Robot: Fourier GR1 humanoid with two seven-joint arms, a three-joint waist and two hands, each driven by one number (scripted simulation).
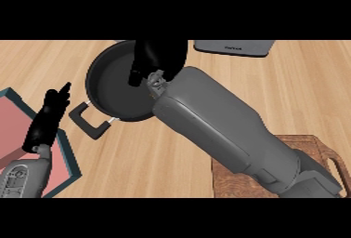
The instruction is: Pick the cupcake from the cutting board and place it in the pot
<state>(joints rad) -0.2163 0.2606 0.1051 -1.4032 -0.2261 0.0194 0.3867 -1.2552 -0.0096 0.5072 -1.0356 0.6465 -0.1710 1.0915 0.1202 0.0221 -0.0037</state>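
The dark grey pot (113,88) stands at the back, left of centre, its black handle (89,122) pointing toward the near left. My right forearm (219,130) reaches from the lower right across the counter. The right hand (161,56) is over the pot's far right part, seen from its back. The cupcake does not show anywhere; the hand hides whatever is under it. The part of the pot's floor that shows is bare. The brown wooden cutting board (319,148) lies at the lower right, largely covered by the forearm. My left hand (48,116) rests open at the left, fingers up.
A pink mat with a teal border (14,125) lies at the left edge under the left hand. A flat grey object (233,47) sits at the back, right of the pot. Light wooden countertop (158,158) lies between the pot and the board.
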